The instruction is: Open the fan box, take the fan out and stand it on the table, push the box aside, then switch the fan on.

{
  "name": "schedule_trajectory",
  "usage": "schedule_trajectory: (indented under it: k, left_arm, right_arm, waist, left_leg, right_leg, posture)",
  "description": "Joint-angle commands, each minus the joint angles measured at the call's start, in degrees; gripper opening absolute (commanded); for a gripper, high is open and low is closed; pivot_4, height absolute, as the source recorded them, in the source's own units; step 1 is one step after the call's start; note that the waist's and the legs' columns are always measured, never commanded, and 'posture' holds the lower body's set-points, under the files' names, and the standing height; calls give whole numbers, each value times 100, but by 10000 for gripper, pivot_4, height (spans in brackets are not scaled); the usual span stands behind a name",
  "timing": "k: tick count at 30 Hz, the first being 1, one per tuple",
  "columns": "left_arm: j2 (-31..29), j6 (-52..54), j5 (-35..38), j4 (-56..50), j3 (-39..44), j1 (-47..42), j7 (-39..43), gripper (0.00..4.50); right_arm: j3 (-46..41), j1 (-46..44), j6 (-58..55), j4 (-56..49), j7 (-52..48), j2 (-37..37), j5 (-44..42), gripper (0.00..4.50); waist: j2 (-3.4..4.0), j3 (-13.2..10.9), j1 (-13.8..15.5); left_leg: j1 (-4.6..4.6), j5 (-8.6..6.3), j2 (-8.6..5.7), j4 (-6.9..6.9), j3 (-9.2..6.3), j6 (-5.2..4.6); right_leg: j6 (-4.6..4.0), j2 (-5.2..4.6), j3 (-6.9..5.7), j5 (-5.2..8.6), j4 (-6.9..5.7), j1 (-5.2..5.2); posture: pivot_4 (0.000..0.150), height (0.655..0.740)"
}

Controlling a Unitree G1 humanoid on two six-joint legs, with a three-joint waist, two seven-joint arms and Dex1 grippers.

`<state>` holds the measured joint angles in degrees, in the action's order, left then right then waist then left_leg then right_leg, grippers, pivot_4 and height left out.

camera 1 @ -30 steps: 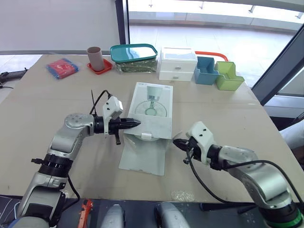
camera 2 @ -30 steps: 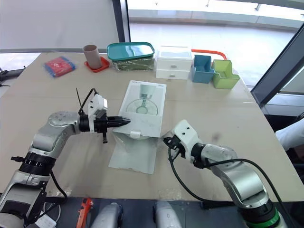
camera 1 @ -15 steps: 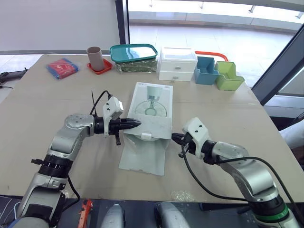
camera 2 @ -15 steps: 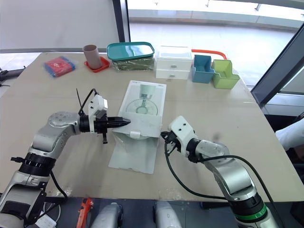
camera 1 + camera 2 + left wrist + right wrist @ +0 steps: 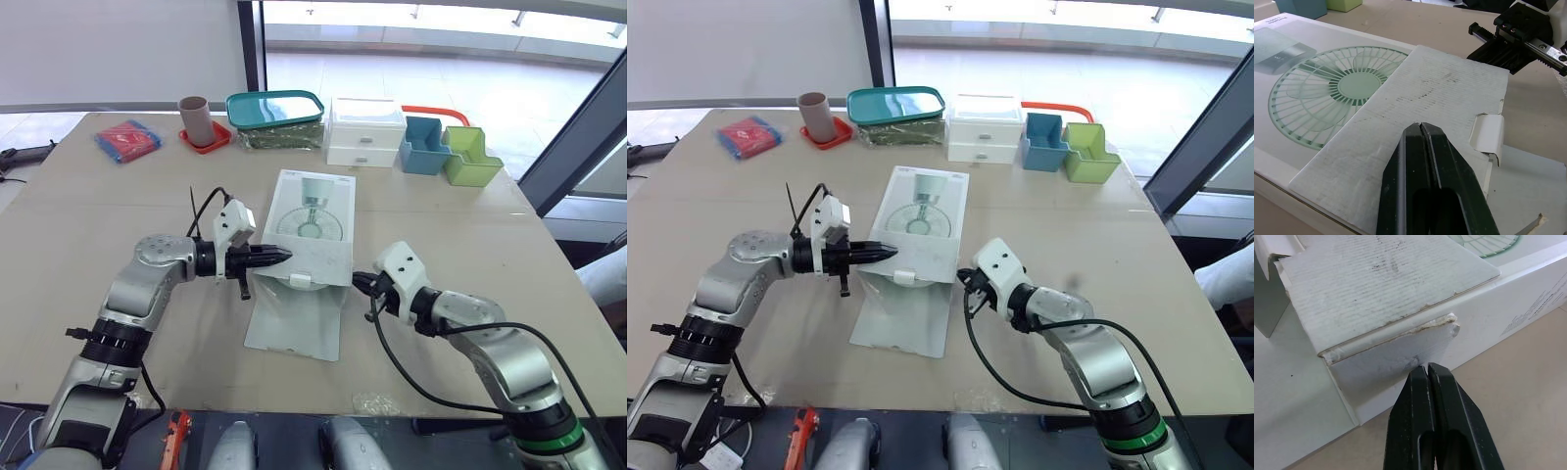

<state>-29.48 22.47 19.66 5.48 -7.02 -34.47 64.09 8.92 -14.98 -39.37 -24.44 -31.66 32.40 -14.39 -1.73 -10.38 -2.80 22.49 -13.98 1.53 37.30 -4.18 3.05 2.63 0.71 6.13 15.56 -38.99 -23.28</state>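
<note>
Lying flat in the middle of the tabletop (image 5: 118,215), the fan box (image 5: 312,220) has its printed face up and its near end toward the robot. One long flap (image 5: 297,323) is already spread on the surface there. No fan is out, so I judge it is still inside and the opening step is only half done. The left hand (image 5: 281,256) points at the near-left corner of the box. The right hand (image 5: 359,283) sits just beside the near-right corner. The two hands probably bracket that end so they can work the remaining flaps.

From the left wrist, the left hand's two black fingers are pressed together and hold nothing. Their tips are over a corrugated flap (image 5: 1420,93) that covers the near part of the printed top. Whether they touch it I cannot tell. A small tuck tab (image 5: 1488,138) hangs at that flap's free edge.

From the right wrist, the right hand is likewise closed and empty. Its tips are at a short side flap (image 5: 1396,357) under the corrugated edge, touching it or very nearly. That placement looks suited to prying or pushing the flap, not to gripping it.
</note>
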Motion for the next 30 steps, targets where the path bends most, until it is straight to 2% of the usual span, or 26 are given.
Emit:
schedule_trajectory:
  k: [1,30]
  left_arm:
    - [30,73,-66,-42,-150,88,-2,0]
    - [62,80,-85,-53,-134,93,-13,0]
  right_arm:
    - [-62,-76,165,-98,-62,-45,-3,434]
    - [-80,-53,242,-45,-180,-70,11,434]
  waist:
    - [0,0,0]
    - [0,0,0]
  left_leg:
    - [0,0,0,0,0,0]
    - [0,0,0,0,0,0]
  right_leg:
    - [0,0,0,0,0,0]
    - [-1,0,0,-1,0,0]
  posture:
    - [1500,7400]
    - [1500,7400]
